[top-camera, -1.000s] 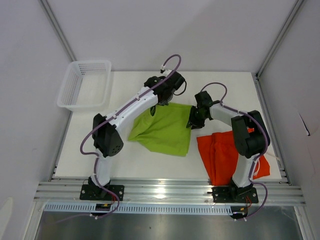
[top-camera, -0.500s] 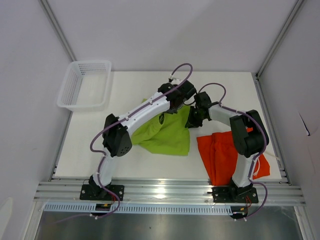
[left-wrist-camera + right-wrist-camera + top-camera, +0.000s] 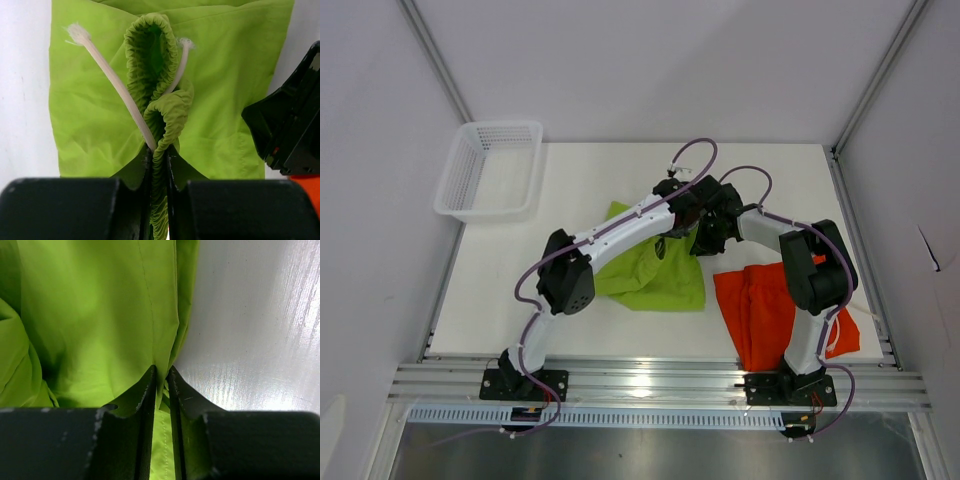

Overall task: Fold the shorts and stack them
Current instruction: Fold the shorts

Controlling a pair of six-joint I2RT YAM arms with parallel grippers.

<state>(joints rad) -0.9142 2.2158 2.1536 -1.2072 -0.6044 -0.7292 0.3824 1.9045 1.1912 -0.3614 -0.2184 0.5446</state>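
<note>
L end effector [image 3: 159,155] clenched on green shorts [image 3: 215,75] waistband. R end effector [image 3: 162,376] pinches same shorts' edge. Green shorts near table [image 3: 490,300] ctr, part lifted. Orange shorts [image 3: 760,310] lie at their 4 o'clock.

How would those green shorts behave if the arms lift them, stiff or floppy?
Probably floppy: the green shorts bunch and fold where the left gripper pinches the waistband. Likely light too, since the cloth pinched in the right gripper looks thin. The loose drawstring would probably dangle.
</note>
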